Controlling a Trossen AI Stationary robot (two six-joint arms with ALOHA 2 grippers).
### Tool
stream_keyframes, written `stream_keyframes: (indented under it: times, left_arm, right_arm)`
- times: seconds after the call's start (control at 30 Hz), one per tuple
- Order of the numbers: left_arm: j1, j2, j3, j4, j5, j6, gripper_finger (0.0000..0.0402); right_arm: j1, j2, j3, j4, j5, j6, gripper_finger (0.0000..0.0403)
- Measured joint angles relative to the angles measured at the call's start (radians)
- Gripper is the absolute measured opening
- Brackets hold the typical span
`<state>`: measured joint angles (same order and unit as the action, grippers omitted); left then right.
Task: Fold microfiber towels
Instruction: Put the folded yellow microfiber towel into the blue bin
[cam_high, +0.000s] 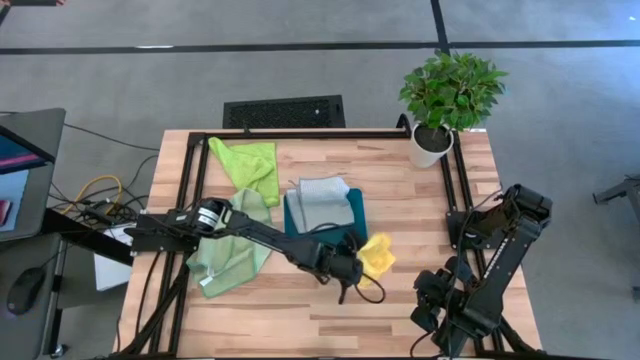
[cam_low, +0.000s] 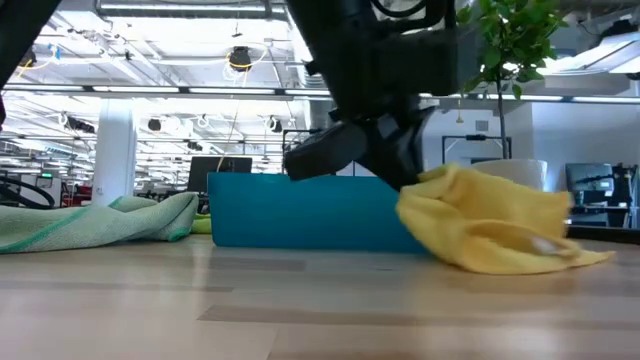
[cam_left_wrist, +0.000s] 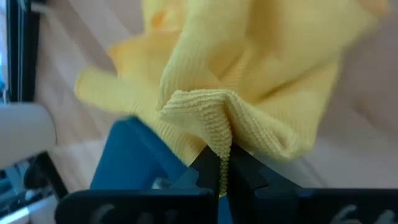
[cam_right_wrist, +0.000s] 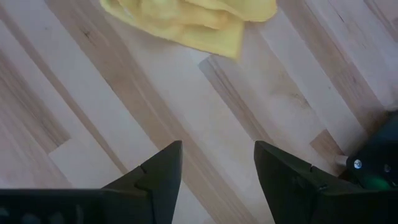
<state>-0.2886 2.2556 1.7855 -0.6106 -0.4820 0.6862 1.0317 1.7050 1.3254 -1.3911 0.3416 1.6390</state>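
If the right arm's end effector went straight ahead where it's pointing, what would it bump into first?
Probably the bare table. The right end effector is open and points down at the wood; the yellow towel lies farther ahead, though depth is hard to judge.

Right wrist view. The right gripper (cam_right_wrist: 217, 177) hangs over the wooden table (cam_right_wrist: 155, 118), its two dark fingers (cam_right_wrist: 155, 177) spread apart with bare planks showing between them. A crumpled yellow microfiber towel (cam_right_wrist: 193, 18) lies on the table well beyond the fingertips, clear of both. A dark piece of hardware (cam_right_wrist: 376, 162) with a small green light sits at the frame's edge.
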Motion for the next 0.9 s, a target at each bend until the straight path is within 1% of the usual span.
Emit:
stream_keyframes:
  times: [0.13,0.23,0.3,0.6,0.77,0.9]
  left_arm:
    - [-0.011,0.000,0.000,-0.044,-0.102,-0.016,0.0000]
    - [-0.023,0.000,0.008,-0.068,-0.213,0.018,0.0000]
    - [-0.029,0.000,0.021,-0.092,-0.262,0.027,0.0000]
    - [-0.040,0.001,0.165,-0.235,-0.281,0.018,0.0000]
    - [-0.030,0.000,0.231,-0.369,-0.350,-0.002,0.0000]
    - [-0.004,0.001,0.252,-0.520,-0.401,-0.085,0.0000]
  right_arm:
    - [0.000,0.000,0.000,0.000,0.000,0.000,0.0224]
    - [0.000,0.000,0.000,0.000,0.000,0.000,0.0224]
    - [0.000,0.000,0.000,0.000,0.001,0.000,0.0224]
    - [0.002,0.000,0.000,0.000,0.001,0.000,0.0224]
    - [0.003,0.000,0.000,0.000,0.002,0.000,0.0224]
    - [0.003,0.000,0.000,0.000,0.002,0.000,0.0224]
